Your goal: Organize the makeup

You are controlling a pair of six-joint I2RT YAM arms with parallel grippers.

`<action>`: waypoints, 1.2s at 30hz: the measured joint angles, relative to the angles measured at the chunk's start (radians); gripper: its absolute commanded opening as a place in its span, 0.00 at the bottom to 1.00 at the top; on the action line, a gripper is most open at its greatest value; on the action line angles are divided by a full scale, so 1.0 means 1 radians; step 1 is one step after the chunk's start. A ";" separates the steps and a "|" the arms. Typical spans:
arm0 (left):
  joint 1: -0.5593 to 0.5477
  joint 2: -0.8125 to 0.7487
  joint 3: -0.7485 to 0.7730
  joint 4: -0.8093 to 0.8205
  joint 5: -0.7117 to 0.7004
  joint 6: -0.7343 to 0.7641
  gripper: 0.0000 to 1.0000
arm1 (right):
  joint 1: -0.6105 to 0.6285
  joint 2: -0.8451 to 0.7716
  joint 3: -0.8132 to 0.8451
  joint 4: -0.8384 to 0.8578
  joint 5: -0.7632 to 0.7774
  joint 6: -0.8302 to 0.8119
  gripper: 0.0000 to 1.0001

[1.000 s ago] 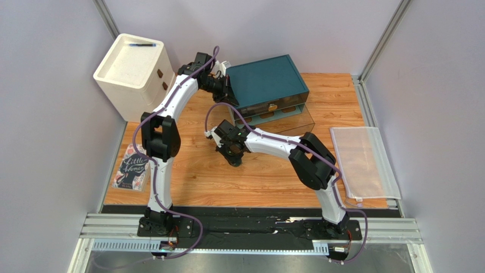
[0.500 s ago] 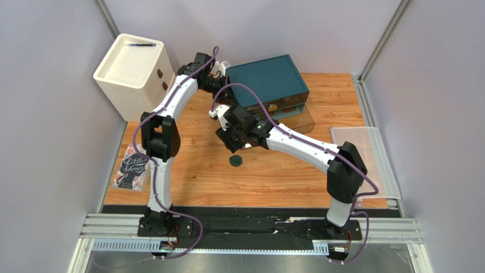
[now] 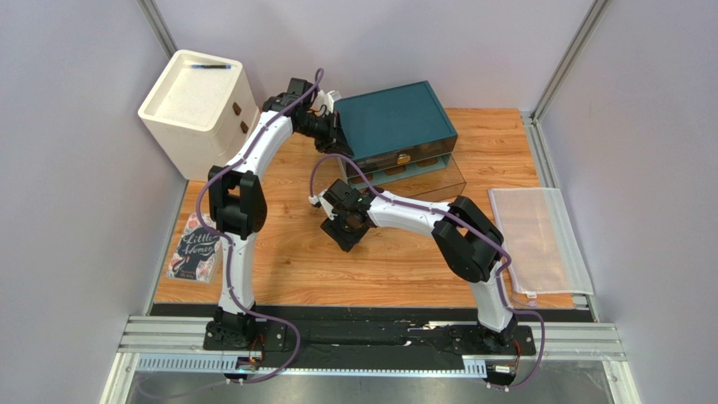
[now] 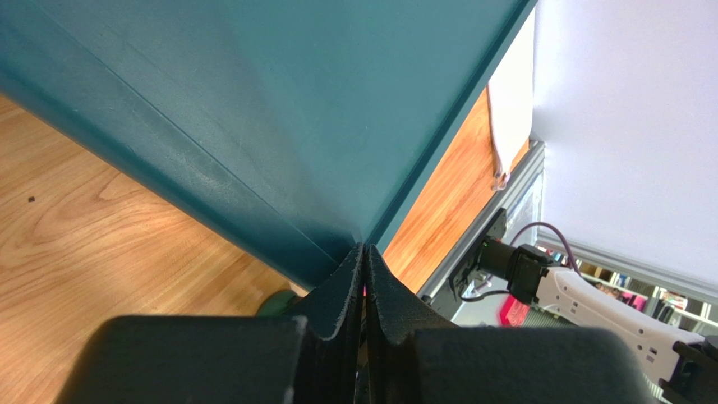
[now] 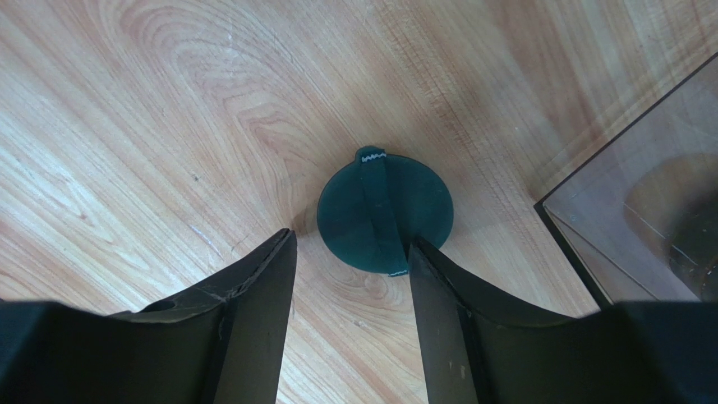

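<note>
The flat dark-green round compact (image 5: 385,210) lies on the wooden table, with a darker strip across its top. My right gripper (image 5: 352,244) hangs open just short of it, one finger (image 5: 253,311) to the left and the other at the compact's near right edge, not closed on it. From above, the right gripper (image 3: 346,234) hides the compact. My left gripper (image 4: 364,250) is shut, its tips pressed at the corner of the teal drawer box (image 4: 278,109). In the top view the left gripper (image 3: 334,135) sits at the left end of the teal box (image 3: 396,122).
A clear tray (image 3: 434,181) juts from under the teal box; its corner, the clear tray (image 5: 649,194), is close on the right of the compact. A white cabinet (image 3: 198,105) stands back left. A pink-covered book (image 3: 194,248) lies at the left edge, a mesh pouch (image 3: 535,240) at the right.
The right gripper rose shut toward the box, leaving the compact on the table, then came back down over it with jaws open. The left arm has not moved.
</note>
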 measured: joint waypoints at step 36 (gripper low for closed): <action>0.003 -0.023 -0.050 0.048 0.009 -0.003 0.10 | -0.109 -0.312 -0.050 0.082 -0.012 0.071 0.00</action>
